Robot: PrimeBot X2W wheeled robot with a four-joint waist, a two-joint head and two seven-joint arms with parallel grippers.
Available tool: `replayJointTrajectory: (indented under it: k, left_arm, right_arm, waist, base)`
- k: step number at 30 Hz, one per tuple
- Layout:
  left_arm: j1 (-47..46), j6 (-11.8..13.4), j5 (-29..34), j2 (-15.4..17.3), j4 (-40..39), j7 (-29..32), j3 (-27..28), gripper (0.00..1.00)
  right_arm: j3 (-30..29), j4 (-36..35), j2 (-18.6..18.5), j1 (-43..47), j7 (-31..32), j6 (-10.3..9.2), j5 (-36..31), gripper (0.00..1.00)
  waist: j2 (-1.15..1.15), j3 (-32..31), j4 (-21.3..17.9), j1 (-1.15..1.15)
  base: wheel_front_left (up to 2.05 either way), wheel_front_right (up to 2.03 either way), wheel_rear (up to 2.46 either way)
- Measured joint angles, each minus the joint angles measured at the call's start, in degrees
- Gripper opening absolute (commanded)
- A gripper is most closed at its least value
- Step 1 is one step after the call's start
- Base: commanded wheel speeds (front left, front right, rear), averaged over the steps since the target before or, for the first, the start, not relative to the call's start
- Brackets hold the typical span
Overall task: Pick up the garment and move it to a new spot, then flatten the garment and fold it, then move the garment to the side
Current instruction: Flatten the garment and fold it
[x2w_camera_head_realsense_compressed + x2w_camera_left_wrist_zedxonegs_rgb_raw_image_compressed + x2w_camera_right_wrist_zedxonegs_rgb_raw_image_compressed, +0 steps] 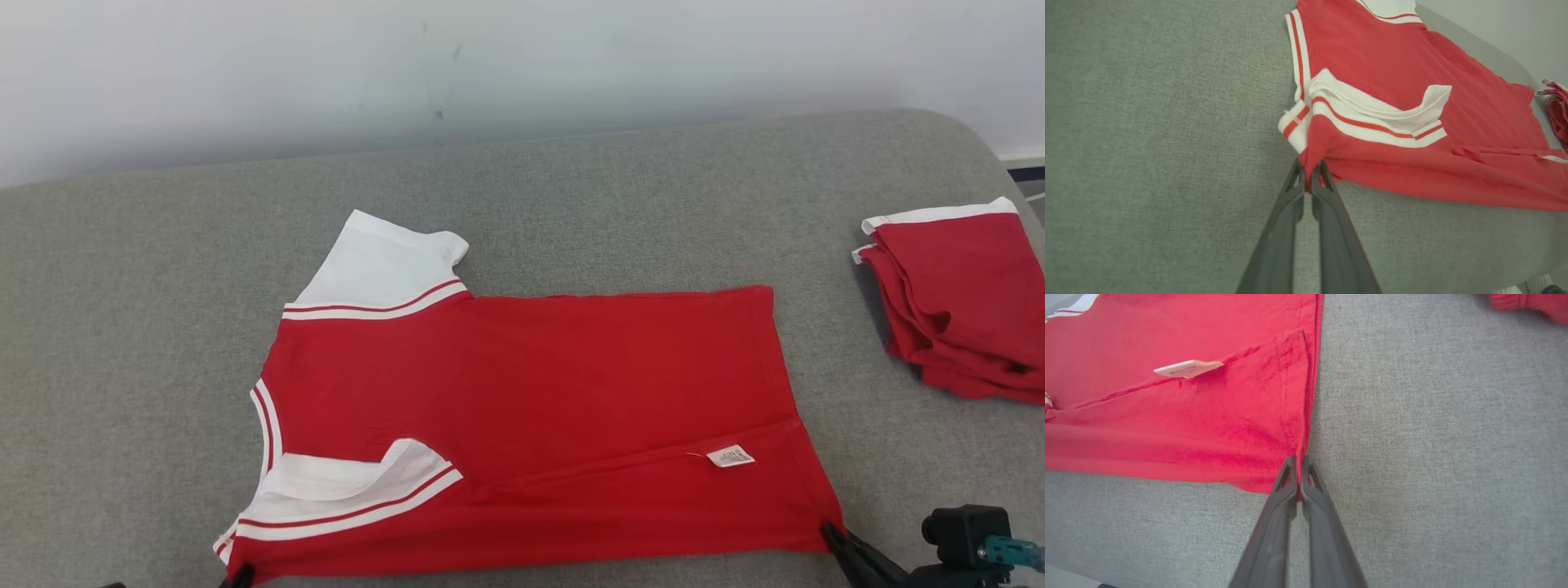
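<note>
Pinching near-edge corners of the red T-shirt with white striped sleeves (531,384), left gripper (1308,179) and right gripper (1299,477) both clamped tight; lift evenly, edge taut, for the fold.

head: high, looking down | wrists: low, close behind left pincer (1308,167), right pincer (1299,461) | shared: garment (531,384) near edge

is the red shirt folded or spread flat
Partly folded: the shirt has its near edge and sleeve turned over onto the body.
</note>
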Motion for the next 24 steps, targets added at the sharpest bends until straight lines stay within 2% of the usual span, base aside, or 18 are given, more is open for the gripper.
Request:
replayJointTrajectory:
  k: [11, 20, 24]
  left_arm:
    - [3.41, 0.3, -2.89, 0.09, -3.12, 6.37, -0.74, 0.0]
    - [4.32, 2.13, -4.63, 0.43, -5.33, 9.71, 0.33, 0.0]
    - [4.37, 2.59, -5.15, 0.4, -5.68, 11.79, -0.12, 0.0]
  right_arm:
    - [-0.29, -6.15, -1.38, 2.93, 6.56, -2.76, 1.27, 0.0]
    - [-2.37, -9.26, -3.11, 5.17, 10.56, -5.53, 2.48, 0.0]
    - [-2.16, -10.17, -3.43, 5.14, 12.26, -5.92, 2.53, 0.0]
  waist:
    - [0.0, 1.19, -0.1, 0.0]
    - [0.0, 2.06, 0.25, 0.0]
    - [0.0, 2.48, 0.25, 0.01]
  base:
    - [0.0, 0.0, 0.0]
    - [0.0, 0.0, 0.0]
    - [0.0, 0.0, 0.0]
